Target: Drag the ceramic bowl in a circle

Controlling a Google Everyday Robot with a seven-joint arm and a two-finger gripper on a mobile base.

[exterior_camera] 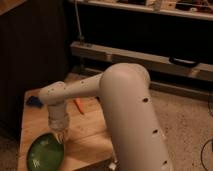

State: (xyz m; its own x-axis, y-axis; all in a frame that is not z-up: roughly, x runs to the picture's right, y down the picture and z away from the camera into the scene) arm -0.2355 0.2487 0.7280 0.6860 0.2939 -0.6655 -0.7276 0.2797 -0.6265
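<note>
Where the wooden table (90, 134) nears its front-left corner, one ceramic bowl (42, 153) is found, with only glossy green seen inside. The gripper (59, 136) is placed at its upper right rim; whether it grips cannot be told. One blue item (34, 101) and one orange item (79, 105) are counted farther back.

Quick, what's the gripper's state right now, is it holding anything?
Gripper: down at the right rim of the ceramic bowl; it is closed; whether it is gripping the rim cannot be told.
</note>
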